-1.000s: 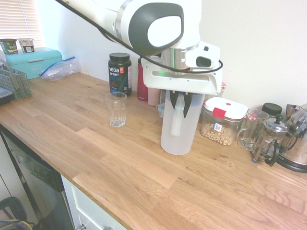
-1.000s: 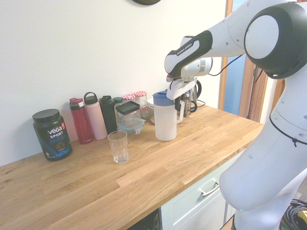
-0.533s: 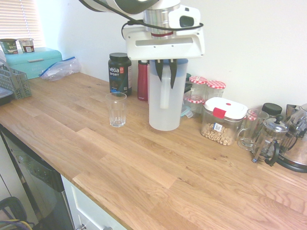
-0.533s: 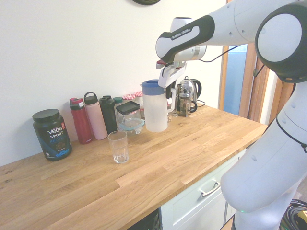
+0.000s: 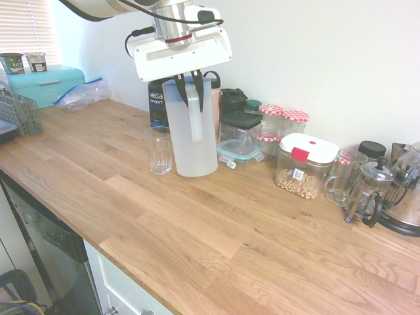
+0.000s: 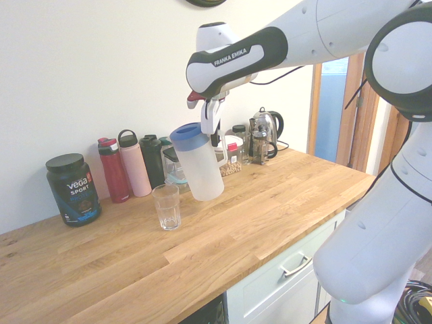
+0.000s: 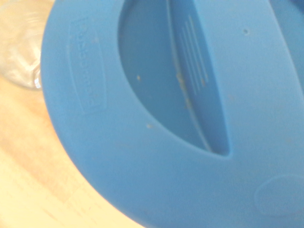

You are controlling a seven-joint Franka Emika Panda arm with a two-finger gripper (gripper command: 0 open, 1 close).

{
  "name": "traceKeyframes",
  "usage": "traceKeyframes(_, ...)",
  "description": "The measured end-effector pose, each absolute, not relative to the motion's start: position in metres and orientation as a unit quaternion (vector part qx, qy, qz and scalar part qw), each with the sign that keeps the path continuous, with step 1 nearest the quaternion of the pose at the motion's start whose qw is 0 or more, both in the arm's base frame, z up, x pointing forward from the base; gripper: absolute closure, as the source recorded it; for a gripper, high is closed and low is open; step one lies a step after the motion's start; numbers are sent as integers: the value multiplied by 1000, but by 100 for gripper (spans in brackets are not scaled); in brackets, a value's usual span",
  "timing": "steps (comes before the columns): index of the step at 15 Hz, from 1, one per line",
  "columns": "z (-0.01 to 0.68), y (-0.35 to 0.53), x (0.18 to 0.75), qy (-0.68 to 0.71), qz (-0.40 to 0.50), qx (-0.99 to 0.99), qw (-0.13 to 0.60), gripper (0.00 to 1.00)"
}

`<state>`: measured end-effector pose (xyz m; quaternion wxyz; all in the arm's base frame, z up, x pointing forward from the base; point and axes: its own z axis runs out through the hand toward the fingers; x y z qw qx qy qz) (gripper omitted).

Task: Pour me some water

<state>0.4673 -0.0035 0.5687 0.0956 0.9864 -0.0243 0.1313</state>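
One pincer [image 5: 189, 92] grips the handle [image 5: 196, 125] of one tilted, blue-lidded pitcher [image 6: 201, 164], near one empty glass [image 6: 167, 207] on the worktop [image 6: 223, 250], with two drink bottles [image 6: 125, 165], one red, one pink, standing beyond.

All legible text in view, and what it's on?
"vega SPORT": black tub; smaller print below unclear
"FRANKA EMIKA": robot arm
Embossed lettering on the blue lid: too blurred to read
Teal box's cups, snack container's label: too small
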Motion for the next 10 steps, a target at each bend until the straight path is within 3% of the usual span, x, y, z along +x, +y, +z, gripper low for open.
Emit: traceKeyframes(10, 549, 56, 477, 86, 70, 970, 215, 100)
